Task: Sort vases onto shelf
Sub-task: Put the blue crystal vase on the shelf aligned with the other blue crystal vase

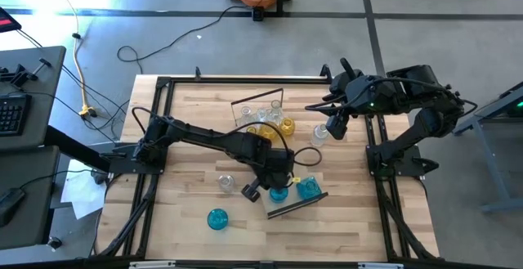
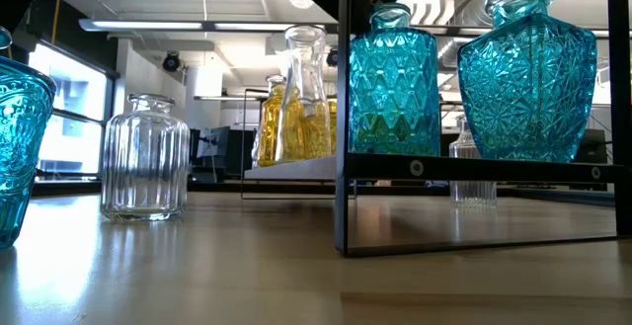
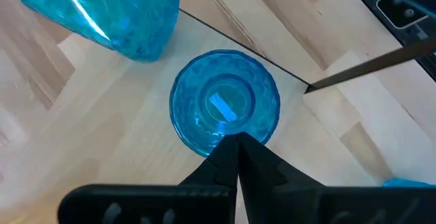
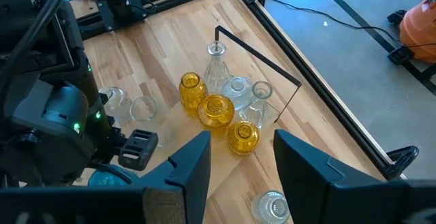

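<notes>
Two blue vases stand on the near shelf (image 1: 296, 205), whose plank (image 2: 474, 167) sits in a dark frame. My left gripper (image 1: 274, 181) is above the left one (image 2: 390, 78), shut at its neck (image 3: 237, 137). The other blue vase (image 1: 308, 189) stands beside it. A second shelf (image 1: 257, 105) carries amber vases (image 4: 216, 109) and clear ones. My right gripper (image 4: 242, 139) is open and hovers over a clear vase (image 1: 319, 132) on the table's right side. My left gripper is shut beside the blue vase's neck rim (image 3: 228, 130), on the side nearest the wrist, coming from above with the fingers (image 3: 255, 159) pointing down. The vase stands upright with its base on the shelf's plank (image 3: 136, 156).
A third blue vase (image 1: 216, 218) stands on the table near the front edge, and a clear ribbed vase (image 2: 146, 157) stands left of the near shelf. The shelf's dark rim (image 3: 368, 64) runs close to the vase by my left gripper. Bare tabletop lies at the front right.
</notes>
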Controlling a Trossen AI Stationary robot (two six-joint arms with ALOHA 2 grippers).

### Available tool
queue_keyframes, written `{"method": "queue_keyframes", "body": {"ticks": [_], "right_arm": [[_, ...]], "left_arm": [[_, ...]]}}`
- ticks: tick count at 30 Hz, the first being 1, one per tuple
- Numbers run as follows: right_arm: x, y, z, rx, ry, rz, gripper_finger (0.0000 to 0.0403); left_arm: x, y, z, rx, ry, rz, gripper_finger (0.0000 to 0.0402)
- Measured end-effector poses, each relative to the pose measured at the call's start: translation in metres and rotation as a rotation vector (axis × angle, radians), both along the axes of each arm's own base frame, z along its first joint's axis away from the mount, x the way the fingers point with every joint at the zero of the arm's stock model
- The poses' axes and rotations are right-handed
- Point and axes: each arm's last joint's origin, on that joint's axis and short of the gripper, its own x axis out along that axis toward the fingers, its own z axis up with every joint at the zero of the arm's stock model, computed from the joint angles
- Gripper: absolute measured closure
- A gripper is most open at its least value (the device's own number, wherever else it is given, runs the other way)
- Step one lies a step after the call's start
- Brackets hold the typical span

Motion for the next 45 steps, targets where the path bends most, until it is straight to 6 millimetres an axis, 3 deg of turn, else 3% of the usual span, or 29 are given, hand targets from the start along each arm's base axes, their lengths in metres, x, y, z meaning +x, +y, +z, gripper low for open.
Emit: {"method": "queue_keyframes", "body": {"ticks": [34,45], "right_arm": [[0.001,0.0002,0.0009,0.007,-0.017,-0.004,0.0258],[0.0011,0.0002,0.0009,0.007,-0.017,-0.004,0.0258]], "left_arm": [[0.0077,-0.006,0.0048,-0.045,-0.107,-0.07,0.0401],[-0.0016,-0.0025,-0.0004,0.03,0.005,-0.003,0.0401]]}}
